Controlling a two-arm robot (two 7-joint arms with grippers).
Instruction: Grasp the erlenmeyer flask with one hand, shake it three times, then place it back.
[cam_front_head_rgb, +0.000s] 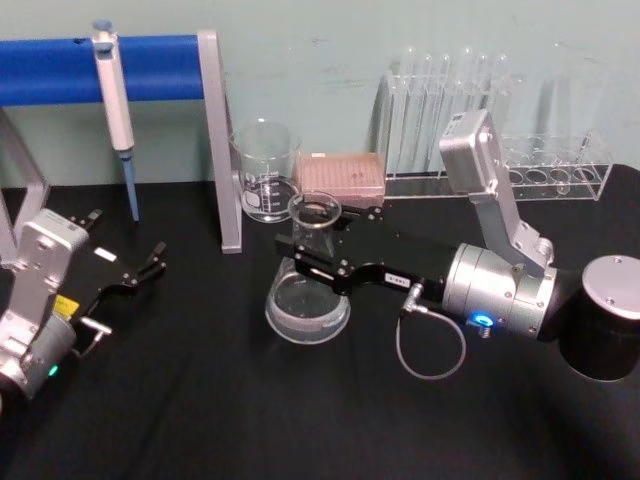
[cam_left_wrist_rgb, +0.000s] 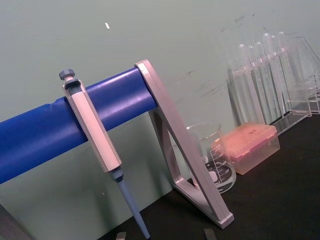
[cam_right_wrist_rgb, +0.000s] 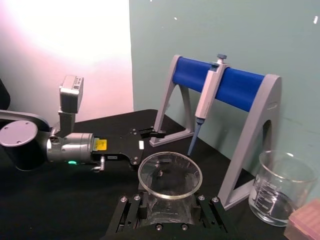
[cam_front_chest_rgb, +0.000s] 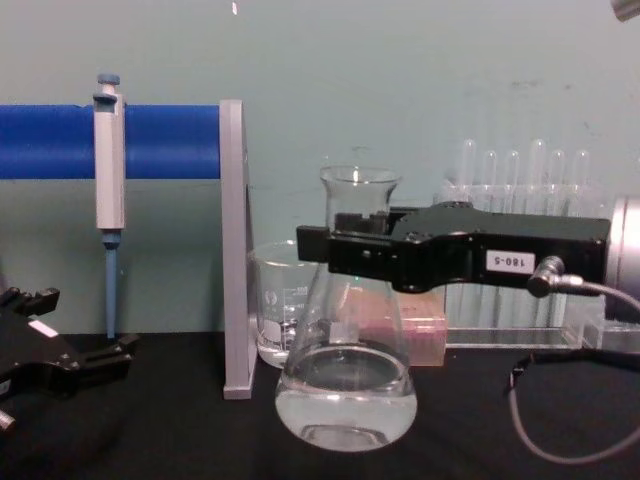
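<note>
The erlenmeyer flask (cam_front_head_rgb: 308, 300) is held upright above the middle of the black table, with a little clear liquid in its wide base (cam_front_chest_rgb: 345, 390). My right gripper (cam_front_head_rgb: 315, 235), black with a white label and a silver wrist, reaches in from the right. Its fingers (cam_right_wrist_rgb: 131, 214) sit on either side of the flask's neck just below the lip, shut on it. From the right wrist the flask mouth (cam_right_wrist_rgb: 170, 175) shows between them. The base hangs above the table. My left gripper (cam_front_head_rgb: 125, 240) rests open at the table's left, apart from the flask.
Behind the flask stand a glass beaker (cam_front_head_rgb: 265, 170), a pink tip box (cam_front_head_rgb: 343, 175) and a rack of test tubes (cam_front_head_rgb: 500, 150). A pipette (cam_front_head_rgb: 115, 100) hangs on the blue-barred stand (cam_front_head_rgb: 150, 68). A black cylinder (cam_front_head_rgb: 610, 315) sits far right, a cable loop (cam_front_head_rgb: 430, 350) near the wrist.
</note>
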